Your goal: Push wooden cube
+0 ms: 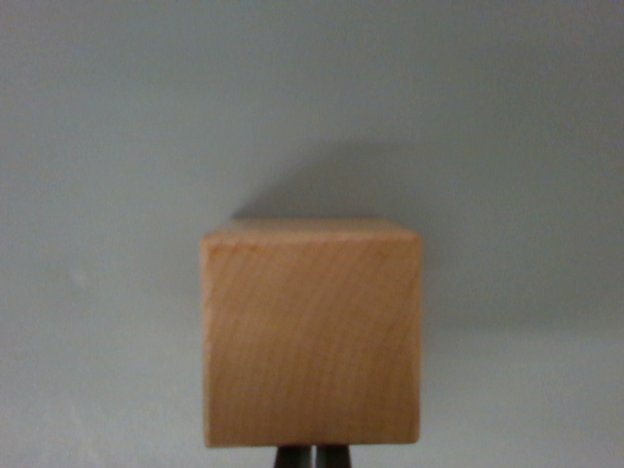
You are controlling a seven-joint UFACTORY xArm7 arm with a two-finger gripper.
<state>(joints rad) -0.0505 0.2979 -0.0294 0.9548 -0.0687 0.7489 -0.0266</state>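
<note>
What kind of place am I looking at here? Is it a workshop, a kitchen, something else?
Hard to say; probably a bare test bench for a robot. All that shows is a plain grey surface, one wooden cube sitting on it, and the dark tips of the pincer just behind the cube.

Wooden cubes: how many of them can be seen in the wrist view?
1. The wooden cube sits low in the middle of the picture on the grey surface, just beyond the gripper. Its bulk might hide something directly behind it.
</note>
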